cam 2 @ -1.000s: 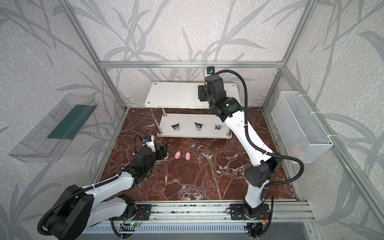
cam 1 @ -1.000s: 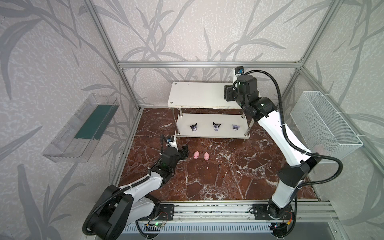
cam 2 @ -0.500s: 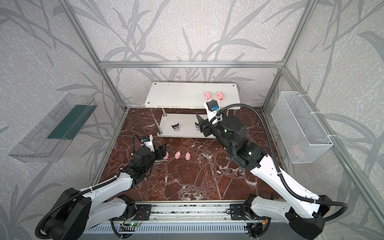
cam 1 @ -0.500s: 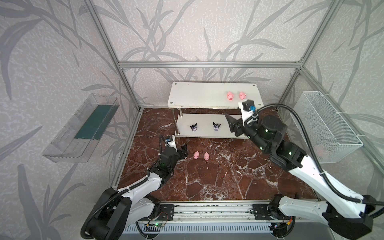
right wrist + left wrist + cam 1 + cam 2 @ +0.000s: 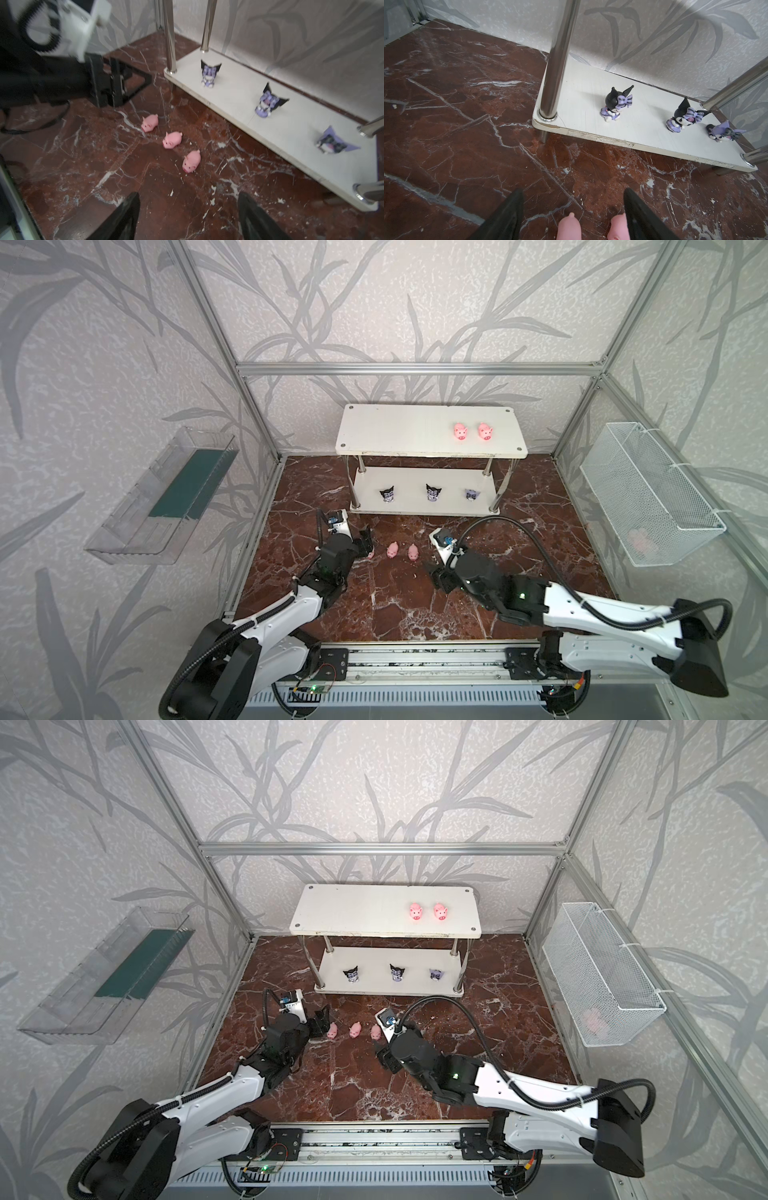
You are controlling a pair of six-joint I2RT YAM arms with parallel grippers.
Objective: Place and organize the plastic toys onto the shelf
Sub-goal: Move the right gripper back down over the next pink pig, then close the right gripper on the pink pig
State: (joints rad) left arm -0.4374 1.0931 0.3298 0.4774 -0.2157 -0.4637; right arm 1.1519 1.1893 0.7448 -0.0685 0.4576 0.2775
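Observation:
The white shelf (image 5: 399,435) stands at the back. Two pink pigs (image 5: 460,432) (image 5: 485,432) sit on its top board, and three horned figurines (image 5: 387,494) (image 5: 433,492) (image 5: 471,494) on its lower board. Three more pigs (image 5: 150,123) (image 5: 172,139) (image 5: 191,161) lie in a row on the marble floor. My left gripper (image 5: 366,540) is open low over the leftmost one; in the left wrist view that pig (image 5: 569,227) shows between the fingers and another (image 5: 617,227) beside one finger. My right gripper (image 5: 188,199) is open and empty, just in front of the row.
A clear plastic tray (image 5: 166,497) hangs on the left wall. A wire mesh basket (image 5: 648,497) on the right wall holds something pink (image 5: 642,541). The shelf's metal posts (image 5: 558,62) rise close behind the left gripper. The arms' rail (image 5: 415,659) runs along the front.
My right arm has pulled back from the shelf's top board, uncovering two pigs there, and come down toward the loose pigs, still well above the floor. The left arm has barely moved.

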